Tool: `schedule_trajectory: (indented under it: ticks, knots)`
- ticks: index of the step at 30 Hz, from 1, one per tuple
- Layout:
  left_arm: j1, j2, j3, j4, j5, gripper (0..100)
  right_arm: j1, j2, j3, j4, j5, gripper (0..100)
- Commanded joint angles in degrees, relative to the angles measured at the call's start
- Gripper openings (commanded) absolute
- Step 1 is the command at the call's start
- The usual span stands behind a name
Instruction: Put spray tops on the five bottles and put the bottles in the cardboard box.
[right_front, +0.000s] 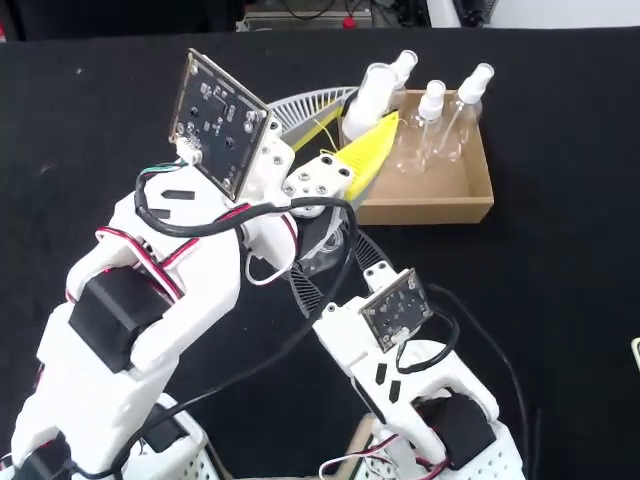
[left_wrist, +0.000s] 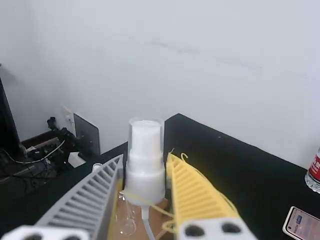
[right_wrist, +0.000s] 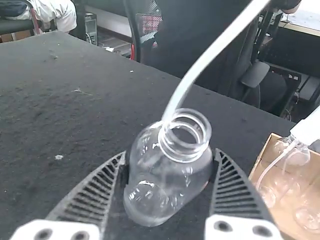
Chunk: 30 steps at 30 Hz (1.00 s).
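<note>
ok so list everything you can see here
open bottle: 1, clear, gripped by the right hand
spray top: 1, white, gripped by the left hand, tube reaching into the open bottle's neck
capped bottles: 3, clear with white tops, in the cardboard box
cardboard box: 1, brown, far side of the table
table: 1, black
left hand: 1, grey and yellow fingers, raised by the box's corner
right hand: 1, dark fingers, nearer the arm bases

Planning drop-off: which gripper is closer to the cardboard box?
Left. The left gripper, gripping a spray top, hangs at the cardboard box's edge; the right gripper, gripping a bottle, stands apart.
</note>
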<state>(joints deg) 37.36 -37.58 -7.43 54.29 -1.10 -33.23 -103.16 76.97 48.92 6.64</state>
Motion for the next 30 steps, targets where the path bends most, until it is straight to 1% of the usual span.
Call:
schedule_trajectory:
  ticks: [1,4,8,14,17,19,23,27,30]
  knots:
    - [0.66,-1.05,0.66,-4.48,-0.53,5,-0.88,-5.23,-0.48,-0.26,-0.44,17.0]
    - [0.84,-1.05,2.42,-6.07,-0.53,5,-0.88,-5.23,-0.48,-0.26,-0.44,17.0]
    - [1.10,-1.14,4.79,-6.07,-0.44,4,-0.88,-5.23,-0.48,-0.26,-0.44,17.0]
    - [-1.19,-1.85,6.64,-4.57,-0.44,4,-0.88,-5.23,-0.48,-0.26,-0.44,17.0]
    - [-1.27,-5.36,7.96,-2.37,1.93,4,-0.88,-5.23,-0.48,-0.26,-0.44,17.0]
    - [-1.89,-8.35,10.51,-2.37,3.87,5,-0.88,-5.23,-0.48,-0.26,-0.44,17.0]
    - [-2.95,-13.71,18.51,-2.55,3.43,5,-0.88,-5.23,-0.57,-0.26,-0.44,17.0]
    - [-3.56,-18.11,26.95,-7.74,3.52,5,-0.97,-5.23,-0.57,-0.18,-0.44,17.0]
    - [-5.85,-21.54,31.60,-10.64,3.43,5,-0.88,-5.23,-0.57,-0.09,-0.26,17.0]
